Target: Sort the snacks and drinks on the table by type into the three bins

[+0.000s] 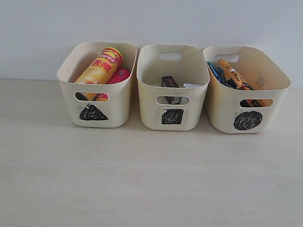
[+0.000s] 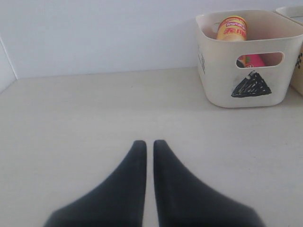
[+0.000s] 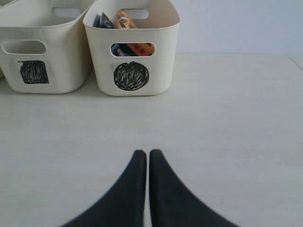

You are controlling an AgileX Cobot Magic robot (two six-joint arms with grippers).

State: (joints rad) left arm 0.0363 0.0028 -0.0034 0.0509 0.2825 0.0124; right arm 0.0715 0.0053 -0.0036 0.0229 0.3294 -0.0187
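**Open table in front, a row of bins across the back**

The table (image 1: 147, 185) is open across the whole lower half of the exterior frame, out to both side edges. Across the upper middle stand the triangle bin (image 1: 67, 95), square bin (image 1: 146, 110) and circle bin (image 1: 221, 110). Their rims touch or nearly touch, leaving only narrow wedges between them lower down. The wall (image 1: 157, 16) stands close behind.

From above, the square bin is the most open. A yellow tube (image 1: 100, 66) leans up to about the triangle bin's rim. Bags (image 1: 230, 73) crowd the left side of the circle bin.
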